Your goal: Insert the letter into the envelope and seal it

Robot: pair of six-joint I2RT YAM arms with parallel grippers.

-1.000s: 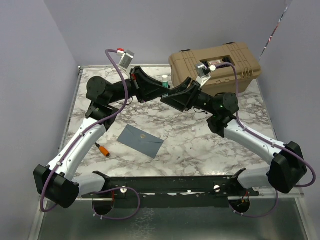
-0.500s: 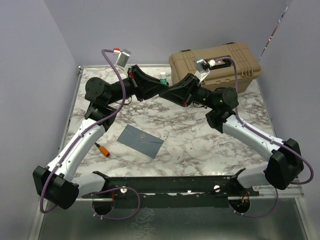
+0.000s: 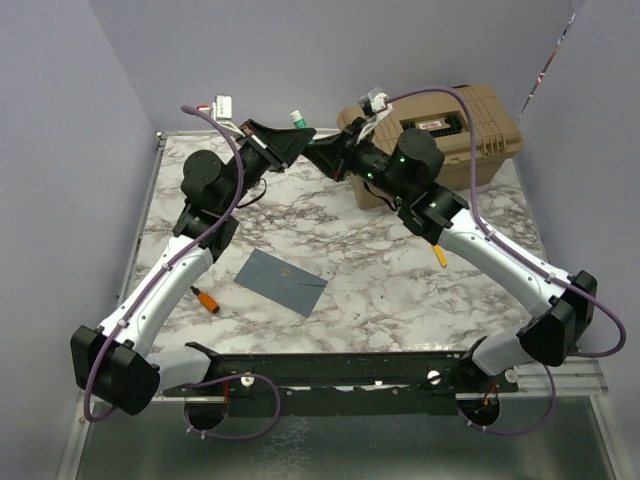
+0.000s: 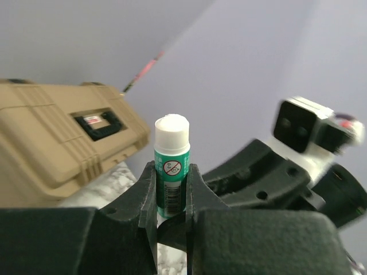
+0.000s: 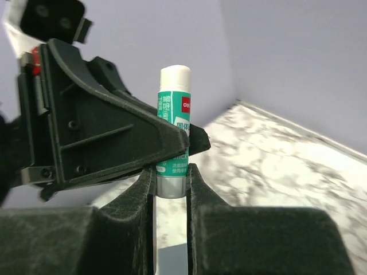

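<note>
Glue stick (image 4: 171, 160) upright, clamped mid-body by left gripper (image 4: 171, 167), grey base pinched by right gripper (image 5: 170, 172). Envelope (image 3: 282, 281) flat well below both finger pairs, nearer left arm, long axis slanted; letter not visible.

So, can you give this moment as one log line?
left gripper: shut on glue stick | right gripper: shut on its base | envelope: flat on table

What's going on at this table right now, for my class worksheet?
Both arms are raised over the back of the table, sharing one glue stick. The left gripper clamps its green body, and the right gripper closes on its grey lower end. The blue-grey envelope lies flat on the marble, untouched; no letter is visible.
</note>
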